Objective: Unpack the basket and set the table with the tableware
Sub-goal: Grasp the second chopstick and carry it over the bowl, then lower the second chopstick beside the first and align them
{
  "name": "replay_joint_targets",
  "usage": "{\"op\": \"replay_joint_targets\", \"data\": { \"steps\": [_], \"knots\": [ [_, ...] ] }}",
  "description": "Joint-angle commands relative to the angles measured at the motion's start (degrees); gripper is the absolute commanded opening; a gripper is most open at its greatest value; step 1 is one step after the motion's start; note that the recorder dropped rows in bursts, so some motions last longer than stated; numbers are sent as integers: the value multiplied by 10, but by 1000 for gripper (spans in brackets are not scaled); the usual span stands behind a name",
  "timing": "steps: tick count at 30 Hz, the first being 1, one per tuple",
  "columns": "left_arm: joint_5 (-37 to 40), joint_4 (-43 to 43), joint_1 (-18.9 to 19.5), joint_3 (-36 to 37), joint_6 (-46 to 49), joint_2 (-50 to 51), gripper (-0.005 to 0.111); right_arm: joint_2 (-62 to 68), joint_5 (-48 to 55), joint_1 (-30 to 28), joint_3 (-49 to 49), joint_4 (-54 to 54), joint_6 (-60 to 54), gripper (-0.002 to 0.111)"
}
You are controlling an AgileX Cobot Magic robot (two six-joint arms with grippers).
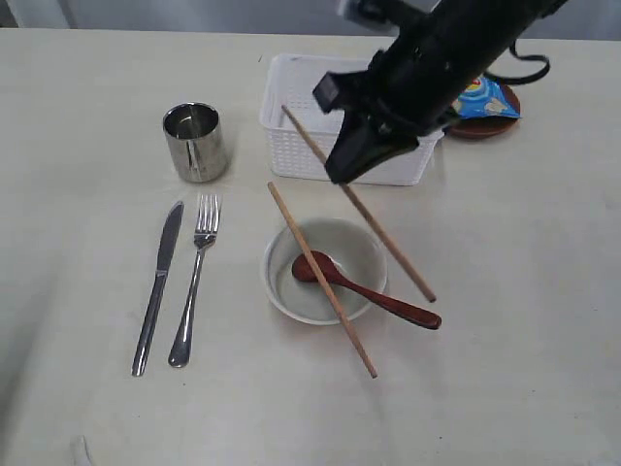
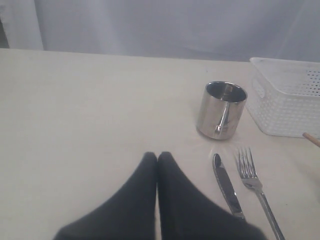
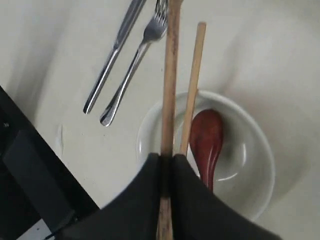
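In the exterior view the white basket (image 1: 301,150) stands at the far side of the worktop (image 1: 505,388), partly behind the right arm. Left of it is the steel cup (image 1: 195,142), upright. Nearer lie the knife (image 1: 158,288) and the fork (image 1: 194,282), side by side. The pale bowl (image 1: 361,243) holds the dark red spoon (image 1: 364,289). The loose chopstick (image 1: 320,277) lies across the bowl. The right gripper (image 1: 342,175) is clamped on the held chopstick (image 1: 393,243), which slants from the basket rim toward the spoon handle. Right of the basket a blue chip bag (image 1: 485,97) rests on the brown plate (image 1: 482,127).

In the left wrist view the left gripper (image 2: 157,157) has its fingers pressed together with nothing between, well above the worktop.

In the right wrist view the dark fingers (image 3: 145,200) pinch the held chopstick above the bowl, and the loose chopstick lies just beside it
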Motion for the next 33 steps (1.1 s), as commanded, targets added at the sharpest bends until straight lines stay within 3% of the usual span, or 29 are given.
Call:
{"op": "replay_joint_targets", "data": {
  "steps": [1, 10, 18, 25, 33],
  "knots": [
    [-1, 1, -3, 2, 2, -2, 0, -4, -44, 18, 43, -2, 6, -1],
    [-1, 1, -3, 2, 2, -2, 0, -4, -127, 19, 103, 0, 33, -1],
    [-1, 1, -3, 2, 2, -2, 0, -4, -131, 24, 112, 5, 32, -1],
    [-1, 1, -3, 2, 2, -2, 0, -4, -165, 71, 112, -7, 39, -1],
    [-1, 1, -3, 2, 2, -2, 0, -4, -169, 71, 112, -11, 51, -1]
  ]
}}
